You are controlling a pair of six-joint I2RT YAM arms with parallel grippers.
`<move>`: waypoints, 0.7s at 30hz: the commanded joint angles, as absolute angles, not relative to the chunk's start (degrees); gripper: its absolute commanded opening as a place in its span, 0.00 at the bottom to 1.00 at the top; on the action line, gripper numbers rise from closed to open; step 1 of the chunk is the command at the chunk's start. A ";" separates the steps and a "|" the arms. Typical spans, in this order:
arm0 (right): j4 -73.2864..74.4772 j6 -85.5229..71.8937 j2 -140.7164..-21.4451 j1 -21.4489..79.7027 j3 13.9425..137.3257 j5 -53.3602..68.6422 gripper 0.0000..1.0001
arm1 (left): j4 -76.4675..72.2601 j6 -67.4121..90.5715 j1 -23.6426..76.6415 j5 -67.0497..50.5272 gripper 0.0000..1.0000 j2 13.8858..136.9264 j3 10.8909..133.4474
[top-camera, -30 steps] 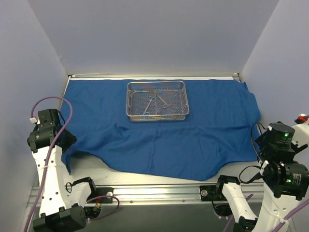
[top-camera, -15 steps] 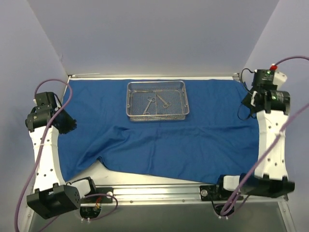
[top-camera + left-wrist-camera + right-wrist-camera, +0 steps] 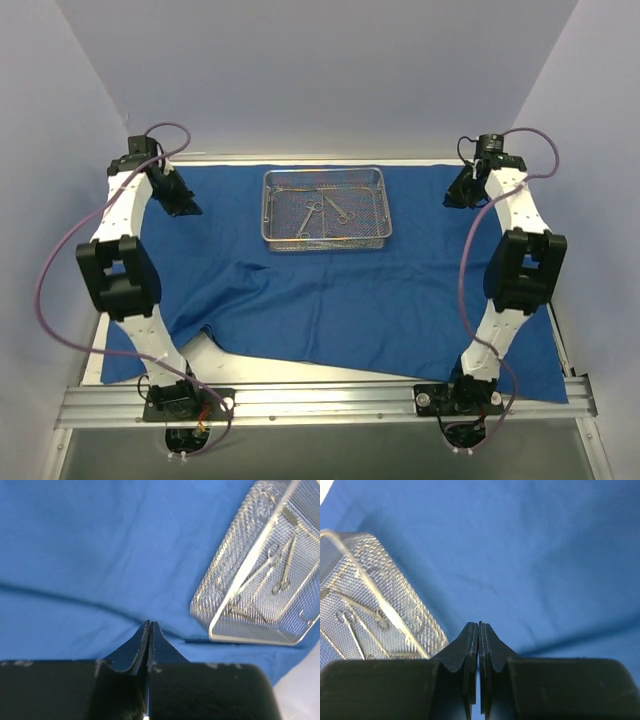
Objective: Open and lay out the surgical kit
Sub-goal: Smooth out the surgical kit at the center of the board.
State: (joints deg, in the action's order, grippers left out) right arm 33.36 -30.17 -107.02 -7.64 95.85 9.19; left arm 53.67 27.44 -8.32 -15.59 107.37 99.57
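The royal-blue cloth wrap [image 3: 330, 290] lies spread over the table, with folds toward its near left corner. On its far middle stands the silver wire-mesh tray [image 3: 275, 205], with thin steel instruments [image 3: 310, 218] lying inside. My left gripper [image 3: 188, 208] hovers over the cloth left of the tray, shut and holding nothing. Over the cloth right of the tray, my right gripper [image 3: 452, 200] is also shut and holds nothing. In the left wrist view the shut gripper [image 3: 150, 624] sits above the cloth [image 3: 100, 555], tray [image 3: 225, 585] to its right. In the right wrist view the shut gripper [image 3: 479, 625] has the tray [image 3: 405, 605] to its left.
Grey walls close in the table at the back and on both sides. A metal rail [image 3: 320, 400] carrying both arm bases runs along the near edge. A strip of bare table [image 3: 300, 365] shows between the cloth's near edge and the rail.
Both arms have swung from the near side edges up to the far end, either side of the tray. Both grippers have gone from part open to shut. The cloth now reaches further at near right.
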 commanded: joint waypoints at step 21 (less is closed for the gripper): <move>38.84 -26.37 -150.90 -10.11 130.14 9.76 0.00 | 79.98 37.09 -13.01 -15.89 0.02 164.94 161.00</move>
State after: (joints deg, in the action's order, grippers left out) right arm 35.07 -26.96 -144.27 -11.73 126.72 14.28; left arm 75.96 34.89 -11.86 -13.91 158.15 155.37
